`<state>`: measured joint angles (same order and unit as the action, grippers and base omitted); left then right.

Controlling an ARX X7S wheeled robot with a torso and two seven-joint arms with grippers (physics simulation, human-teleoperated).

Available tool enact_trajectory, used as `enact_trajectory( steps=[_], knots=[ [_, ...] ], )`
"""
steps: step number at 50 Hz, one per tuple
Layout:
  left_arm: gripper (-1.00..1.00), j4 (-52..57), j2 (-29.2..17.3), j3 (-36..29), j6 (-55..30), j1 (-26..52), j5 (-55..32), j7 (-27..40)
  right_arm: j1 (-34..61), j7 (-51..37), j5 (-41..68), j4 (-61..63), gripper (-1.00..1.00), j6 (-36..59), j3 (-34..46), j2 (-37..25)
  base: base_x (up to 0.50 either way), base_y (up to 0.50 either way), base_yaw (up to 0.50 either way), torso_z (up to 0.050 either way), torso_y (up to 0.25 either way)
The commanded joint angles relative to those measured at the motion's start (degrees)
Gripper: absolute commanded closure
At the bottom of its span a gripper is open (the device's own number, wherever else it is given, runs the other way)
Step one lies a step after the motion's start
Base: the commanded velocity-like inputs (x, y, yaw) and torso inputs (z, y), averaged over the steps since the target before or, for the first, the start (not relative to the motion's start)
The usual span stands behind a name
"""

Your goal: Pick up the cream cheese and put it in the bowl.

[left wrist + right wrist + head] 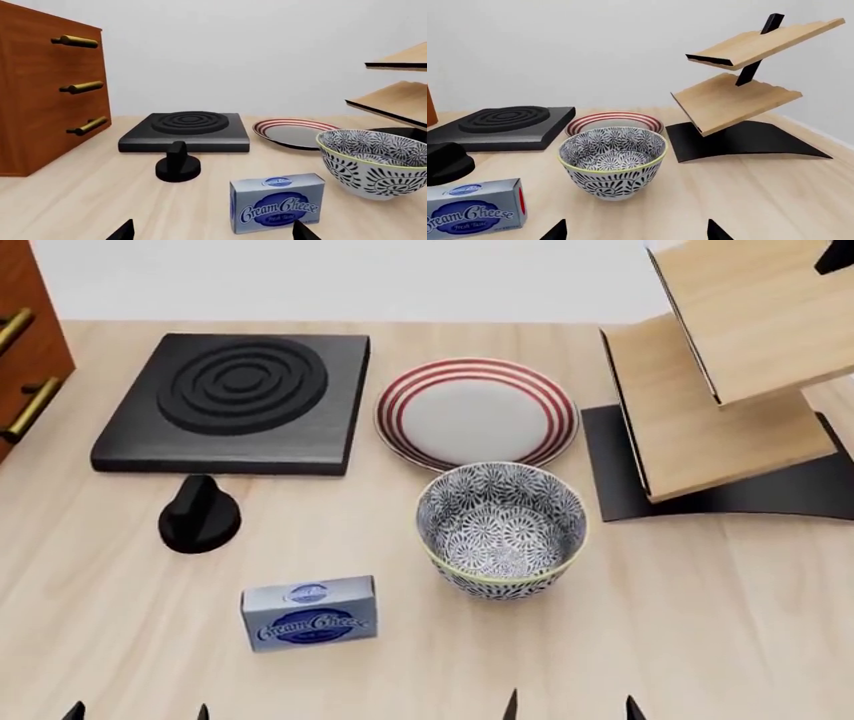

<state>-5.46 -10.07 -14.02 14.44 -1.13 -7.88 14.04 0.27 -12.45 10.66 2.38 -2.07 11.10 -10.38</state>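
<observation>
The cheese [308, 613] lies on the surface [694, 620], just beside the bowl [502, 528] at its 8 o'clock (not touching). My left claw [138, 710] and right claw [571, 705] both hang spread apart, holding nothing.

Cream cheese [310, 613] sat on the table [694, 620] near edge, left of centre. Bowl [502, 528] stood just right of it and slightly farther, not touching. Plate [477, 413] lay directly behind the bowl. Burner block [238, 400] lay left of the plate, far side. Knob [200, 515] stood in front of the burner block, behind and left of the cream cheese. Tiered shelf [721, 370] stood at far right. Drawer cabinet [24, 340] was at far left.
</observation>
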Motion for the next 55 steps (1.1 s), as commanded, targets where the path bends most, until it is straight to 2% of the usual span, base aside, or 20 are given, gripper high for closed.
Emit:
enact_trajectory(
  steps=[1,25,55],
  knots=[
    [-1.00,-0.1,-0.3,-0.3,0.4,0.0,-0.3,0.3,0.0,-0.2,0.5,-0.2,-1.00,-0.4,0.3,-0.2,0.05,0.00,0.00,0.000,0.000],
    [-1.00,0.1,-0.9,-1.0,0.2,0.1,-0.8,1.0,0.1,-0.7,1.4,-1.0,-1.00,-1.2,0.7,-0.7,0.07,-0.03,0.00,0.000,0.000],
    [-1.00,1.0,-1.6,-1.7,0.2,-0.1,-1.2,2.0,-0.1,-1.4,1.9,-1.4,-1.00,-2.1,1.3,-1.5,0.05,-0.21,0.00,0.000,0.000]
  ],
)
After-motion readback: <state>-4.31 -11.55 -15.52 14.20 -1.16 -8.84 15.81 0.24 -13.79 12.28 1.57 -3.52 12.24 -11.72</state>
